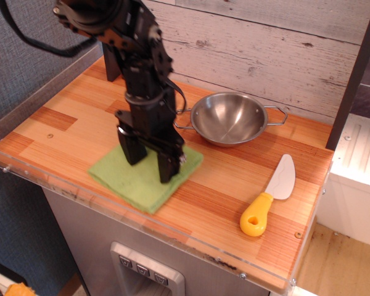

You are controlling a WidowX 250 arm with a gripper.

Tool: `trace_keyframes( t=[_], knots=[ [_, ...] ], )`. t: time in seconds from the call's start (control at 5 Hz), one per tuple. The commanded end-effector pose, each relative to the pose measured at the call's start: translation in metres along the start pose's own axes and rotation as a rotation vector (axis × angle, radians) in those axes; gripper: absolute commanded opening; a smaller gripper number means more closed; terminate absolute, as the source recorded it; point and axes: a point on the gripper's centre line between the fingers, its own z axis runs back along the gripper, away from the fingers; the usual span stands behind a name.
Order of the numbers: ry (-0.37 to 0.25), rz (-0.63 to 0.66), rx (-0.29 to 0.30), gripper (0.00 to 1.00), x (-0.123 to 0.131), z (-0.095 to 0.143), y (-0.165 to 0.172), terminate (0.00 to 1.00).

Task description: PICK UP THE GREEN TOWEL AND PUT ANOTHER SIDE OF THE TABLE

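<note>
Green towel: lies flat on the table, near the front edge and left of centre; one corner points toward the clear front rim, and the far part of the cloth is hidden behind the gripper
Towel condition: folded square, light lime green, no visible creases or lifted corners (the covered part cannot be judged)
Gripper: black, pointing straight down, both fingers spread apart with their tips pressed onto the towel's upper surface; nothing is clasped between them
Finger positions: left-hand finger in view stands on the cloth's middle, the other finger stands nearer the towel's right corner
Arm: black, cabled, descends from the upper left of the view and blocks part of the counter behind it
Steel bowl: upright, empty as far as can be seen, at the back of the table near the plank wall; one wire handle points right, another points left toward the arm; apart from the towel
Knife: yellow handle, white blade, lying flat on the right side of the table, blade pointing toward the back; well apart from the towel
Table surface: light and reddish-brown wooden strips, clear acrylic rim along the front and right edges
</note>
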Motion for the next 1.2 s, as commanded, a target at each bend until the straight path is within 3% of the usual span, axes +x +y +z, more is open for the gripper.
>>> trace_keyframes(
  t=[0.0, 0.4, 0.8, 1.0],
  knots=[
    [0.053, 0.097, -0.001, 1.0, -0.03, -0.002, 0.068, 0.0],
    [0.055, 0.158, 0.003, 1.0, -0.052, 0.015, 0.102, 0.0],
    [0.045, 0.132, 0.017, 1.0, -0.037, 0.018, 0.123, 0.0],
    [0.004, 0.079, 0.019, 1.0, -0.021, 0.028, 0.113, 0.0]
  ],
)
